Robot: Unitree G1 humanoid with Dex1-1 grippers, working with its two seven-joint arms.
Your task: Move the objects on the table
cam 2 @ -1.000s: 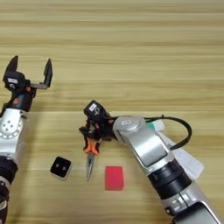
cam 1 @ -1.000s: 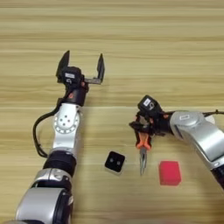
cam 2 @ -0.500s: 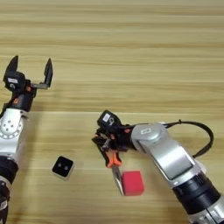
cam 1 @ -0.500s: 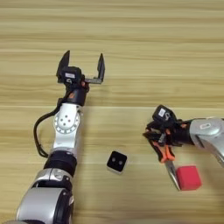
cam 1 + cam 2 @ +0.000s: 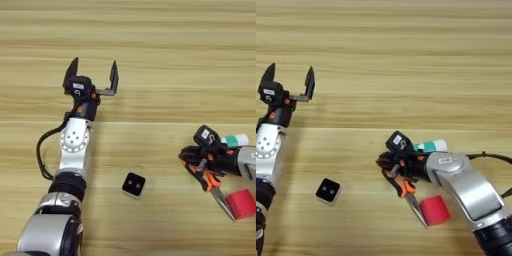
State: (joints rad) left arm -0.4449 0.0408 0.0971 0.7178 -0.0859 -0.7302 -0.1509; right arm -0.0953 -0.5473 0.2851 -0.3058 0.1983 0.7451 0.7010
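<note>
Low on the worktop's (image 5: 406,50) right side, the pliers (image 5: 404,189) lie with their orange handles under the shut right pincer (image 5: 390,167), their steel tip touching the red cube (image 5: 434,210), with the tube (image 5: 430,146) just behind. To carry the pliers cleanly, the arm would do best to lift them before travelling, so the tip does not drag the cube. The black block (image 5: 134,184) lies apart, and the left pincer (image 5: 91,76) hangs spread wide and idle.

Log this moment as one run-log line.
left tool open, idle | right tool shut over pliers | tips touching cube | block apart
</note>
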